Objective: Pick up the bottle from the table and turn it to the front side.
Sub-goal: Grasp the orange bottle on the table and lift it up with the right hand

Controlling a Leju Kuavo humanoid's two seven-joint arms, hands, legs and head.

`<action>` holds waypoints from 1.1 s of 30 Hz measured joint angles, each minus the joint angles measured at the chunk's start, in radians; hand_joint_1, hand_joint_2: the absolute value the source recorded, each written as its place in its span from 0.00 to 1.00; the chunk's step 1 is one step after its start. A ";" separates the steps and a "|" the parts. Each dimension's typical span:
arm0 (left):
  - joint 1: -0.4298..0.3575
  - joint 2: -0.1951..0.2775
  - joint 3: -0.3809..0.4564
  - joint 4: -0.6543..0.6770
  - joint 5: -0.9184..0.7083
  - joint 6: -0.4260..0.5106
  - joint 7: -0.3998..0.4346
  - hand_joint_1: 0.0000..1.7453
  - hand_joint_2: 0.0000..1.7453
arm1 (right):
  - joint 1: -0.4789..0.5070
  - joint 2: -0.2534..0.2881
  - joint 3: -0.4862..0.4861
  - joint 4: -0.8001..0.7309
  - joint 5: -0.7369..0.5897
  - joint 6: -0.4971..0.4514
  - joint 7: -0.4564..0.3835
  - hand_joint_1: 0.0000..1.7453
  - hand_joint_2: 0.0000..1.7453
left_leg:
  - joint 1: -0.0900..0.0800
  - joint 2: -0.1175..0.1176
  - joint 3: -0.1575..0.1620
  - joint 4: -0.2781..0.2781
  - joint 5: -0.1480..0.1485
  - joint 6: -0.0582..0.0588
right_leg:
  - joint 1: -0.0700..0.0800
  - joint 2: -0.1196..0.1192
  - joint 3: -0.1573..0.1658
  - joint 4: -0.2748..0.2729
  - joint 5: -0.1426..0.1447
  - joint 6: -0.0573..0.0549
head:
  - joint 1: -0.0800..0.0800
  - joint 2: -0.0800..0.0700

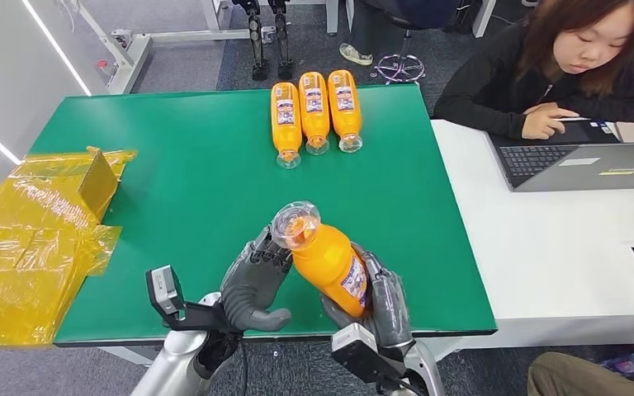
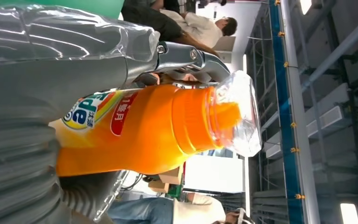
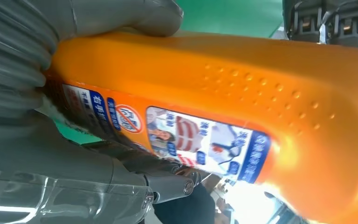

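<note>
Only the right hand grasps the orange bottle (image 1: 327,262) above the green worktop (image 1: 198,190), round its labelled body; the left hand is open near its neck. Smooth, rigid plastic, likely full and slippery; the dimpled flank beside the right hand should offer better purchase.

The head view looks from high on the robot forward and down on the green table (image 1: 198,190), with both arms coming in at the lower edge and a white desk (image 1: 545,239) at the right. The left wrist view sits very close behind the left hand (image 2: 37,88); it is turned on its side and faces outward into the room. The right wrist view is just as close behind the right hand (image 3: 51,172). All three views share the orange bottle (image 1: 328,262) (image 2: 149,128) (image 3: 242,88) held in the right hand.
</note>
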 joint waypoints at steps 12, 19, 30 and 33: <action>-0.013 0.000 0.000 0.000 0.004 0.015 0.005 0.00 1.00 | -0.048 0.052 0.002 0.069 -0.012 0.025 0.002 1.00 1.00 | 0.000 0.000 0.000 0.000 0.000 0.000 | 0.000 0.000 0.000 0.000 0.000 0.000 | 0.000 0.000; -0.043 0.001 0.000 0.000 0.003 0.048 0.025 0.00 1.00 | -0.073 0.082 0.001 0.093 -0.016 0.059 0.009 1.00 1.00 | 0.000 0.000 0.000 0.000 0.000 0.000 | 0.000 0.000 0.000 0.000 0.000 0.000 | 0.000 0.000; -0.061 0.022 0.027 0.024 0.002 0.087 0.030 0.00 1.00 | -0.075 0.102 0.005 0.116 0.015 0.081 0.013 1.00 1.00 | 0.000 0.000 0.000 0.000 0.000 0.000 | 0.000 0.000 0.000 0.000 0.000 0.000 | 0.000 0.000; -0.061 0.023 0.031 0.028 0.002 0.088 0.030 0.00 1.00 | -0.075 0.102 0.005 0.119 0.015 0.081 0.013 1.00 1.00 | 0.000 0.000 0.000 0.000 0.000 0.000 | 0.000 0.000 0.000 0.000 0.000 0.000 | 0.000 0.000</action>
